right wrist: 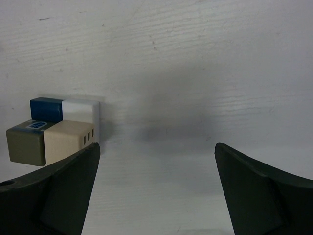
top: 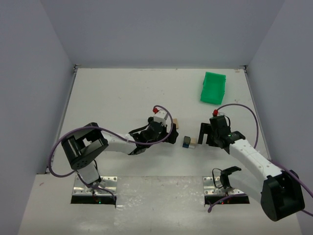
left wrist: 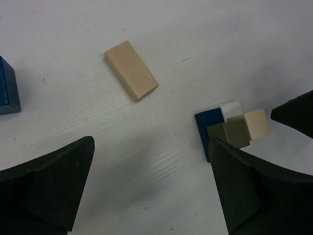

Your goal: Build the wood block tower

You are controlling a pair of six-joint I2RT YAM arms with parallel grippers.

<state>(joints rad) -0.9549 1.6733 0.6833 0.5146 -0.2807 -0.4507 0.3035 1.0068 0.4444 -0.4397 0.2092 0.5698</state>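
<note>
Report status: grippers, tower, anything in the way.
Left gripper open, empty. Right gripper open, empty. Wood block tower a low cluster between them. Tan block loose, apart.

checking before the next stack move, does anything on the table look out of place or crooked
Nothing looks damaged or spilled. Two pieces are loose: a tan block lies flat and askew, apart from the block stack, and a dark blue block sits alone further from it.

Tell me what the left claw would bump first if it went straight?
Probably the block tower, close ahead of the left claw's right-hand finger; the loose tan block sits farther ahead. Depth is unclear.
</note>
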